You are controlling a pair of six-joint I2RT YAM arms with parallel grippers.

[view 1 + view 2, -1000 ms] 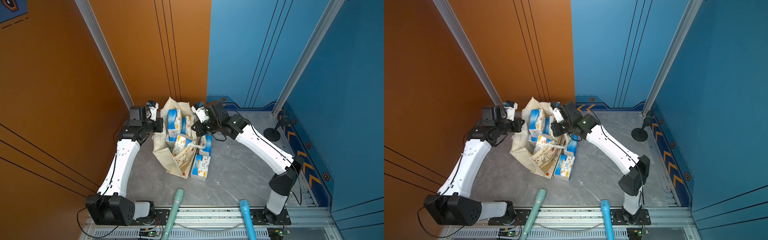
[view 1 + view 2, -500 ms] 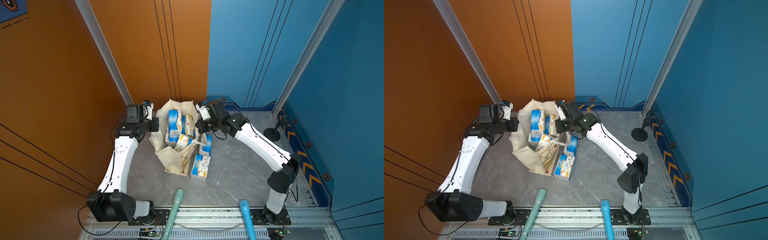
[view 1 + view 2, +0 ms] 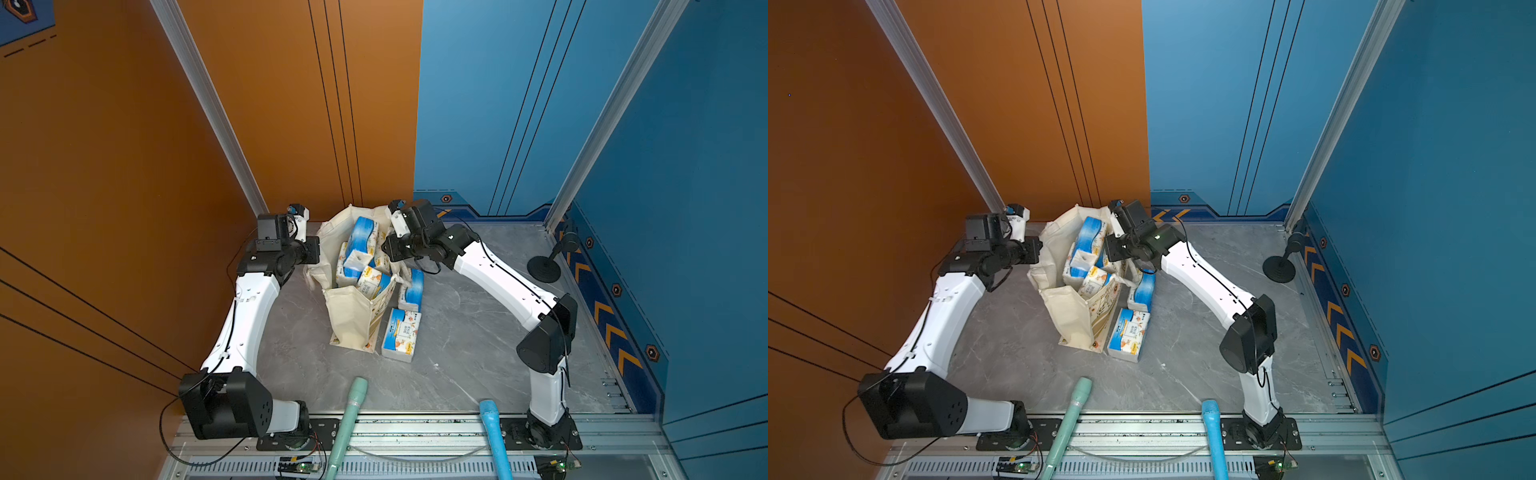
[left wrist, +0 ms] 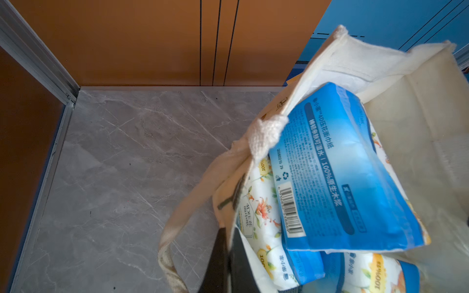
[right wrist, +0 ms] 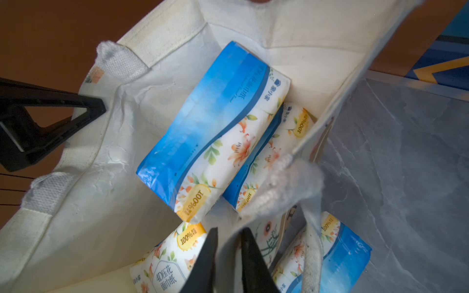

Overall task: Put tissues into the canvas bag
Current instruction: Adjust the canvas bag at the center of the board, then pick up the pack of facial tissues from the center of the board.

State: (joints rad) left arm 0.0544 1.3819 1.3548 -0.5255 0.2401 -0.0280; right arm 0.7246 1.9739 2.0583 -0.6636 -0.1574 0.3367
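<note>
The cream canvas bag (image 3: 353, 320) (image 3: 1071, 316) stands open-mouthed at the back of the table. Several blue-and-white tissues packs (image 3: 361, 237) (image 5: 213, 126) (image 4: 337, 177) lie inside it. Two more packs rest on the table against its right side, one flat (image 3: 401, 334) (image 3: 1128, 332) and one behind it on edge (image 3: 413, 286). My left gripper (image 4: 228, 233) (image 5: 76, 111) is shut on the bag's left rim. My right gripper (image 5: 229, 232) (image 3: 388, 249) is at the right rim, its fingers parted with the blurred cloth edge loose between them.
A black round-based stand (image 3: 543, 268) sits at the back right. A green handle (image 3: 351, 411) and a blue handle (image 3: 492, 432) poke in over the front edge. The orange and blue walls rise just behind the bag.
My right gripper's fingers were shut on the right rim and have now parted. The bag's near wall stands up taller than a second ago. The left grip is unchanged.
</note>
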